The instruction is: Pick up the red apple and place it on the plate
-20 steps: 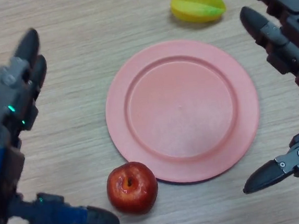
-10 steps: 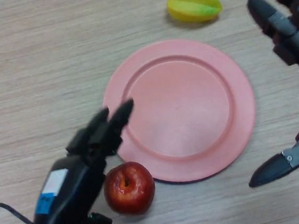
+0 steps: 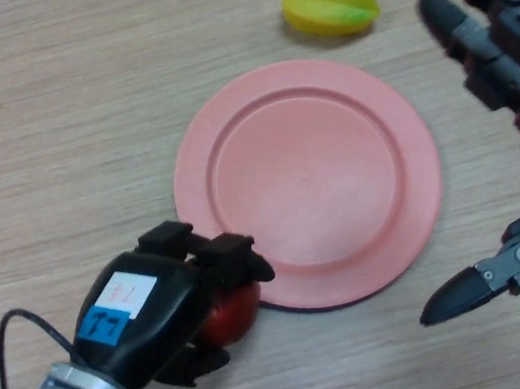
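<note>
The red apple [image 3: 234, 310], just beside the pink plate [image 3: 306, 183] rim, is clasped by the left hand [image 3: 173, 298], fingers curled over it; a straight lift before crossing is advised. The right hand [image 3: 486, 65] is held spread

Left hand [image 3: 152, 318]: showing glossy black casing, white and blue stickers, silver wrist.
Right hand [image 3: 494, 56]: showing black fingers, grey segments, visible screws.

Left robot hand [image 3: 165, 307] now down over the red apple [image 3: 232, 312], fingers newly curled around it.
</note>
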### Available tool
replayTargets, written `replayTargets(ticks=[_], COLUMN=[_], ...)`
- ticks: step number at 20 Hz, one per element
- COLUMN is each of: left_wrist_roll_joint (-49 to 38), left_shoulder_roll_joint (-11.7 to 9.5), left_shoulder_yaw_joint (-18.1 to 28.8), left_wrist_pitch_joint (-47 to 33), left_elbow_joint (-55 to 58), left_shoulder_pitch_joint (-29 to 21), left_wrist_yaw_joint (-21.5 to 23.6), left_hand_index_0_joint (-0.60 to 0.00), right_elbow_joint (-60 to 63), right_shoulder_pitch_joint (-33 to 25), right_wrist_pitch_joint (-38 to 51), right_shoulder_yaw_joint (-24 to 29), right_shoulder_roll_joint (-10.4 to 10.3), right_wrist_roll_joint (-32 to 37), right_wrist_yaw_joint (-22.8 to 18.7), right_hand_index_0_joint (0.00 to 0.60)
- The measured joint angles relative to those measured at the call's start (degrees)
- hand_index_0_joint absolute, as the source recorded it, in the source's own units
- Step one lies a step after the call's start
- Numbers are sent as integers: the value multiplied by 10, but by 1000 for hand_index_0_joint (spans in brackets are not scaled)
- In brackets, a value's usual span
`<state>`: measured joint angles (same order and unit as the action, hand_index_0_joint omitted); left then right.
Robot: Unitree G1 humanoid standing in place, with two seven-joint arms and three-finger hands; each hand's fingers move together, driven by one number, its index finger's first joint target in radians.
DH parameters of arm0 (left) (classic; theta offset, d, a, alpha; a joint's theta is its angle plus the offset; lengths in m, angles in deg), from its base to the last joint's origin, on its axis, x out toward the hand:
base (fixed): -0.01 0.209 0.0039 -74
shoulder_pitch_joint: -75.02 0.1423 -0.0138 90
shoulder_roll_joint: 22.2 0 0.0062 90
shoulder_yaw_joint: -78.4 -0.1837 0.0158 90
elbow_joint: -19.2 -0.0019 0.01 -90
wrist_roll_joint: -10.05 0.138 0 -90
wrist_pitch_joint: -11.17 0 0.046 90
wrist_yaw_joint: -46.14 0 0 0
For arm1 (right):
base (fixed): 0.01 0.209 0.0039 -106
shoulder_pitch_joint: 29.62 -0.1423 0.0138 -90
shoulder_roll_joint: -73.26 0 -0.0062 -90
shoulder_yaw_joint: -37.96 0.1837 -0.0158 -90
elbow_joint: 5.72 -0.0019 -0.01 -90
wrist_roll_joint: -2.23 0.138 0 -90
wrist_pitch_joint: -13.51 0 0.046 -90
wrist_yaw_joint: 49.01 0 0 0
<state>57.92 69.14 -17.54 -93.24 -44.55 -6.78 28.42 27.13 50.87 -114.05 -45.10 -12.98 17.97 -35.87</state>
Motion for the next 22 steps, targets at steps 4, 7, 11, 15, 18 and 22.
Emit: replayTargets(ticks=[4,7,11,15,18,22], left_wrist_roll_joint=[-71,-92,-159,-233,-238,-334], left_shoulder_roll_joint=[10,17,38,39,41,40], left_shoulder_yaw_joint=[19,12,-14,-29,-29,29], left_wrist_pitch_joint=[56,42,181,218,263,284], left_elbow_joint=[53,-49,-72,-68,-23,99], left_shoulder_pitch_joint=[-59,-154,-193,-201,-201,-189], left_wrist_yaw_joint=[-51,-21,-47,-47,-47,-42], left_hand_index_0_joint=[-600,-600,-400,0,0,0], right_elbow_joint=[0,-2,-1,21,25,44], right_shoulder_pitch_joint=[-7,-18,-16,0,1,0], right_wrist_pitch_joint=[-12,-15,-15,15,17,34], right_shoulder_yaw_joint=[3,28,72,72,77,56], right_shoulder_roll_joint=[3,4,8,13,21,19], right_wrist_roll_joint=[0,2,2,2,2,-40], right_wrist_yaw_joint=[-7,-6,-7,6,6,15], right_hand_index_0_joint=[0,0,0,0,0,0])
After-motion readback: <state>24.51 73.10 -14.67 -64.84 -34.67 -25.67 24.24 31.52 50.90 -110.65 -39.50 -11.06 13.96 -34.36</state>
